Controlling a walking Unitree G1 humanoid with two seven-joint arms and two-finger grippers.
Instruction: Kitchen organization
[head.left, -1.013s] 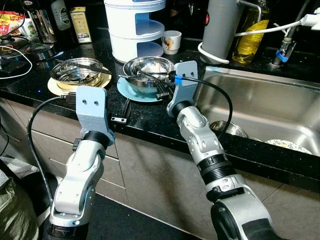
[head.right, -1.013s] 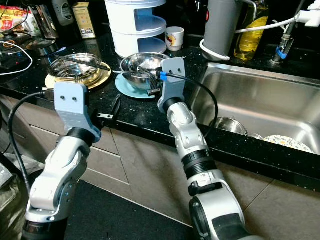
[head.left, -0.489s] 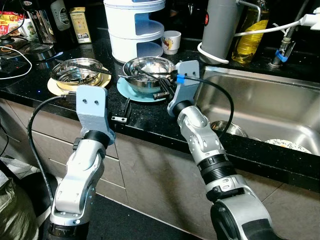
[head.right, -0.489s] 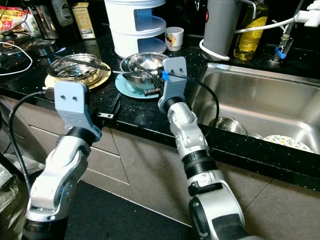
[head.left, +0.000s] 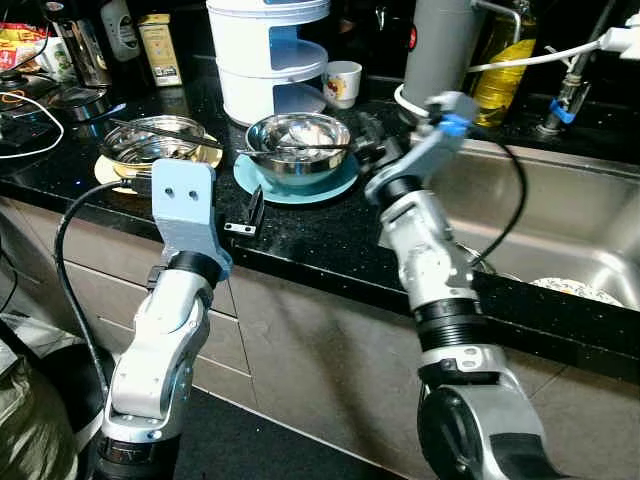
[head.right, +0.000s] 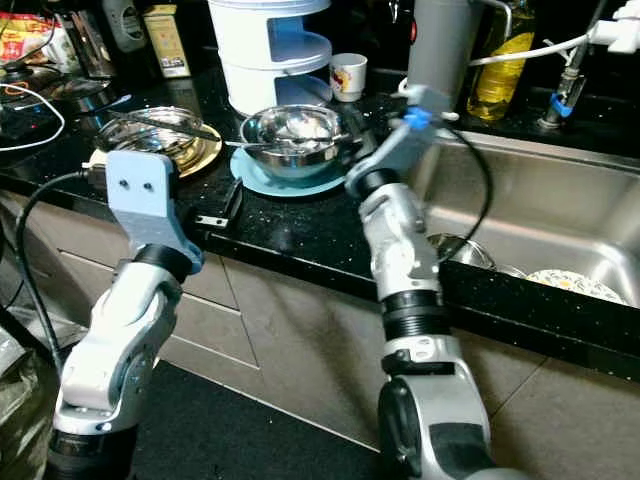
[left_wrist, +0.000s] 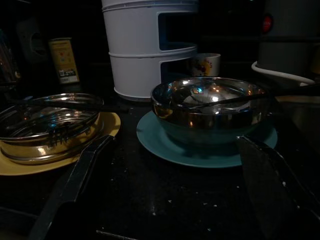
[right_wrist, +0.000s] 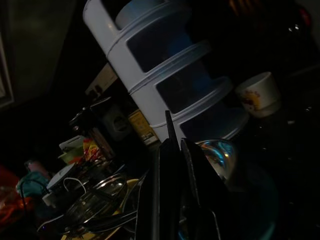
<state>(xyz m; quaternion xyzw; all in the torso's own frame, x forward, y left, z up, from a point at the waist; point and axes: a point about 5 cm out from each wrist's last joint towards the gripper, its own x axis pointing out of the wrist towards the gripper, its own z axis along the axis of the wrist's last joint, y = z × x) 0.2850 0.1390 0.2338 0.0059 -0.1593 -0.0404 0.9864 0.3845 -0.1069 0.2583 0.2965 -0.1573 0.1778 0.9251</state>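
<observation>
Right pincer (head.left: 372, 152), pressed together on a thin dark utensil (right_wrist: 170, 132), sits nearest the steel bowl (head.left: 298, 145), at its 3 o'clock.

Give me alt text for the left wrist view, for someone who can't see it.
A dim counter view: a steel bowl on a teal plate sits in the middle, with another steel bowl on a yellow plate beside it. Behind them stand a white tiered container and a small cup; the left gripper's black fingers frame the foreground, spread apart.
</observation>
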